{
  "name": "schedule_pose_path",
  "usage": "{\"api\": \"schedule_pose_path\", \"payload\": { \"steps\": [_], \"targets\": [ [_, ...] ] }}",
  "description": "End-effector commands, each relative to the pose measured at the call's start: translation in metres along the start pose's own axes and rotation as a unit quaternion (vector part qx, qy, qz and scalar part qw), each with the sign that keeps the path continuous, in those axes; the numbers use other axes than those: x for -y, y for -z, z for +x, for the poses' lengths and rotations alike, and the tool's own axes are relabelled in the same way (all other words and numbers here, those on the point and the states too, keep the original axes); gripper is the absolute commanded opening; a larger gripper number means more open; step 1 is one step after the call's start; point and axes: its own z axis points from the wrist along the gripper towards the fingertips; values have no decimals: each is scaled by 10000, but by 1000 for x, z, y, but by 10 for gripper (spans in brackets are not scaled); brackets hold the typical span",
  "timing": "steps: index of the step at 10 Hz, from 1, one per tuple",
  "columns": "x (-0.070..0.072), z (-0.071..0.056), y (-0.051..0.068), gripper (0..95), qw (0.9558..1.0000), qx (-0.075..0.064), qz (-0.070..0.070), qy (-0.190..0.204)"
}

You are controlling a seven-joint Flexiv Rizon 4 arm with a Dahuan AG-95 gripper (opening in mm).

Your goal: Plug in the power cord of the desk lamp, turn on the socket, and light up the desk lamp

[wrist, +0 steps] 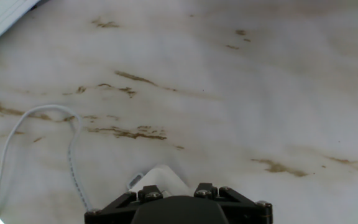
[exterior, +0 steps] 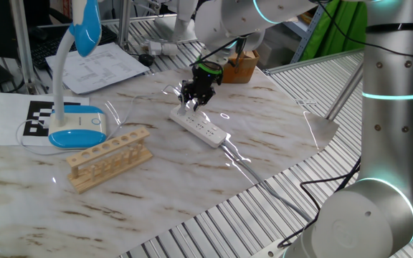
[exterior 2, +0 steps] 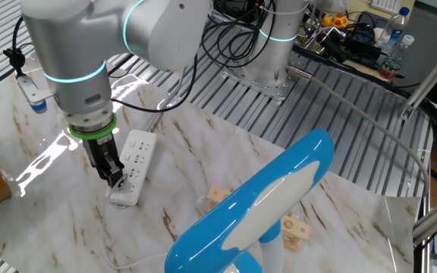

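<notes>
The desk lamp (exterior: 77,127) stands at the table's left, with its blue head (exterior 2: 256,205) large in the other fixed view. The socket, a long white power strip (exterior: 205,130), lies mid-table and also shows in the other fixed view (exterior 2: 136,152). My gripper (exterior: 192,99) hangs over the strip's far end (exterior 2: 114,178). It is shut on the small white plug (wrist: 157,180), which sits low between the fingers in the hand view. The thin white power cord (wrist: 72,149) loops away to the left over the marble. Whether the plug's pins are in an outlet is hidden.
A wooden test-tube rack (exterior: 110,156) lies in front of the lamp. A printed marker sheet (exterior: 40,118) lies under the lamp base, with papers (exterior: 106,64) behind it. A cardboard box (exterior: 240,66) sits at the back. The strip's thick cable (exterior: 246,168) runs off the front right edge.
</notes>
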Motion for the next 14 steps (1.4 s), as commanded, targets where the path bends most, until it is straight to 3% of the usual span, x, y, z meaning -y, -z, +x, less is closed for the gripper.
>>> {"api": "schedule_pose_path", "payload": {
  "steps": [1, 3, 8, 10, 11, 12, 13, 14],
  "targets": [
    [-2, 1, 4, 380, 9998, -94, 150, -62],
    [-3, 2, 11, 380, 9996, -141, 236, -8],
    [-2, 1, 10, 380, 9990, -138, 309, 284],
    [0, -1, 9, 380, 9981, -121, 421, 435],
    [0, -2, 8, 570, 9981, -123, 421, 443],
    [1, -2, 8, 380, 9980, -124, 415, 458],
    [2, -2, 8, 380, 9980, -127, 419, 467],
    [2, -2, 8, 570, 9979, -128, 419, 466]
  ]
}}
